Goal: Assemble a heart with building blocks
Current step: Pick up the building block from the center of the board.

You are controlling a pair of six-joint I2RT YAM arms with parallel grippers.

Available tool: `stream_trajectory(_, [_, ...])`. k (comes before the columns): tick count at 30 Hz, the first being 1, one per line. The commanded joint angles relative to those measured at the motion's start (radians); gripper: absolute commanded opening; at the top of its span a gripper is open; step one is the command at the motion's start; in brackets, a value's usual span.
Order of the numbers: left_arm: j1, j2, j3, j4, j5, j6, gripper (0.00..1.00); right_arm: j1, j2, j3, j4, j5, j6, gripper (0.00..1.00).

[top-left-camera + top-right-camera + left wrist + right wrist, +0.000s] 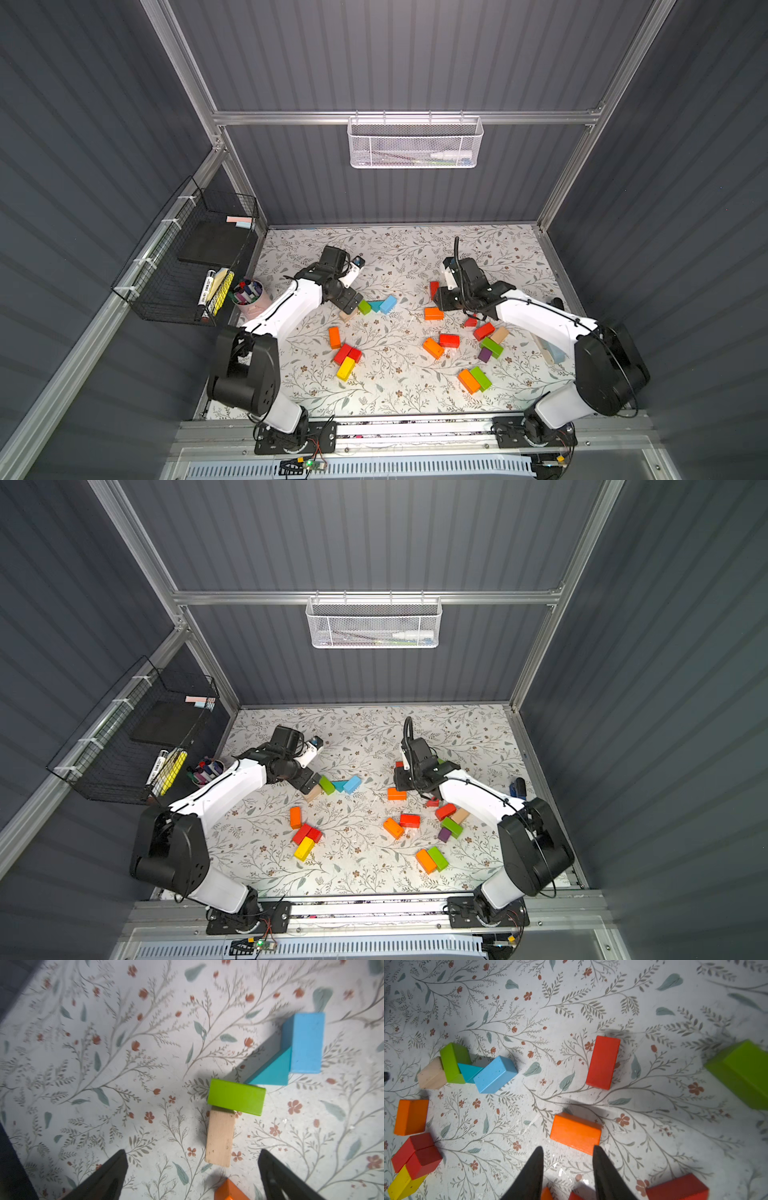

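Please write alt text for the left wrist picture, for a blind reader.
The left gripper, jaws wide open and empty, looks down on a floral table where a tan brick, a green brick, a teal wedge and a blue brick touch in a chain. An orange block peeks in at the edge.

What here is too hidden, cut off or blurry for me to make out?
White basket contents: both top views, too small behind the mesh.
Green block: right wrist view, cut off by the picture edge.
Orange block: left wrist view, mostly beyond the picture edge.
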Motion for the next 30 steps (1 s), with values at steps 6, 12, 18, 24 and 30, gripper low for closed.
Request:
stream_trajectory(6, [-0.004,-0.275,-0.092,0.220,0.297,-0.196,0.99,-0.013,0.218,0.243,-0.222,0.102,0.075,0.57])
stream_trajectory(12, [-0.004,-0.357,-0.169,0.301,0.378,-0.293,0.99,-0.013,0.356,0.346,-0.255,0.134,0.069,0.60])
stream_trajectory(18, [-0.004,-0.391,-0.181,0.294,0.380,-0.276,0.99,-0.019,0.445,0.407,-0.264,0.179,0.035,0.59])
stream_trajectory(24, [-0.004,-0.425,-0.201,0.305,0.412,-0.255,1.00,-0.041,0.502,0.451,-0.263,0.177,0.017,0.52])
stream_trajectory(30, [-0.004,-0.420,-0.203,0.306,0.439,-0.255,0.99,-0.051,0.527,0.485,-0.269,0.184,-0.009,0.33])
